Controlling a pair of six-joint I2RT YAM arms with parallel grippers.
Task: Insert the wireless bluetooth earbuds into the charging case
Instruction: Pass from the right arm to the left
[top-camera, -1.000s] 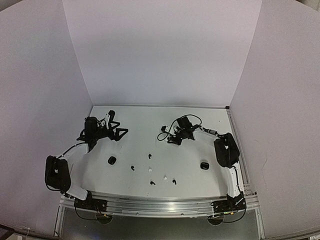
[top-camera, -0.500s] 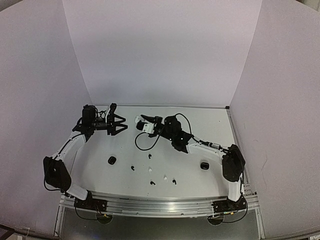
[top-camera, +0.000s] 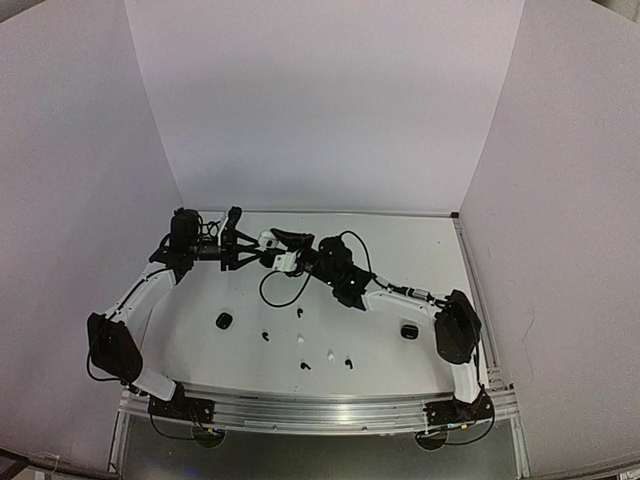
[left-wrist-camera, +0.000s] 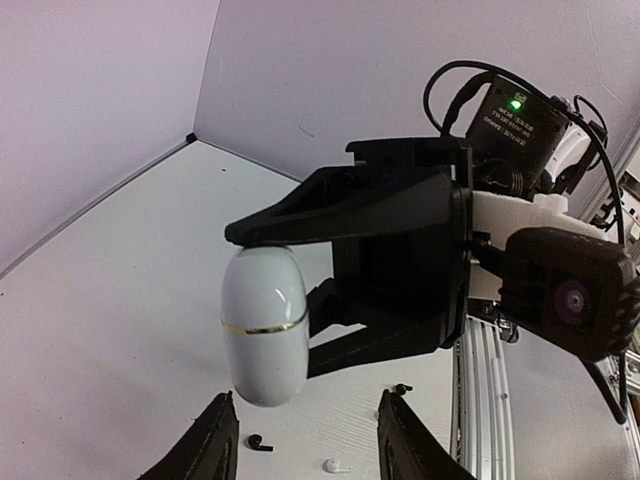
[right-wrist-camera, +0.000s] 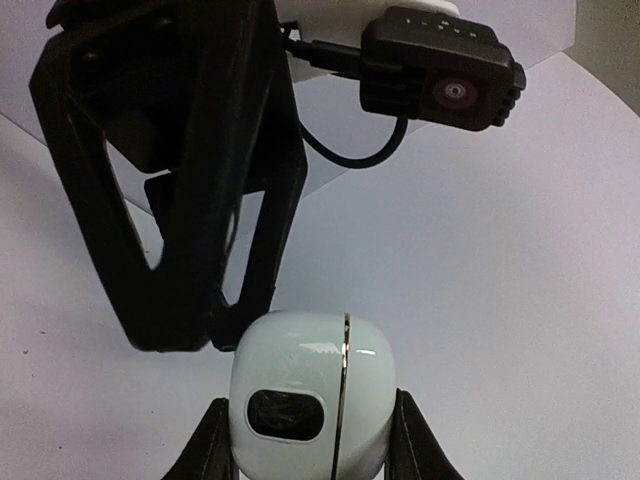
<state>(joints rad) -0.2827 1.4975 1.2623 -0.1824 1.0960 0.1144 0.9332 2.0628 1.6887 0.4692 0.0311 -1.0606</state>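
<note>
A: R gripper (right-wrist-camera: 308, 430)?
B: Clamped on the glossy white egg-shaped plastic charging case w/ gold seam (left-wrist-camera: 263, 325), which is held up off the white tabletop (top-camera: 420, 260).
A: L gripper (left-wrist-camera: 307, 420)?
B: Spread wide, nothing gripped. Its tips are seen either side of the case's lower end; touching or not can't be told.
A: Tiny black & white stemmed plastic earbuds (top-camera: 300, 340)?
B: Seen scattered on the near side of the tabletop, well apart from the case.

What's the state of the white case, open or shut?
Shut. A thin gold seam runs around the white case with no gap showing, while the right gripper holds it.
</note>
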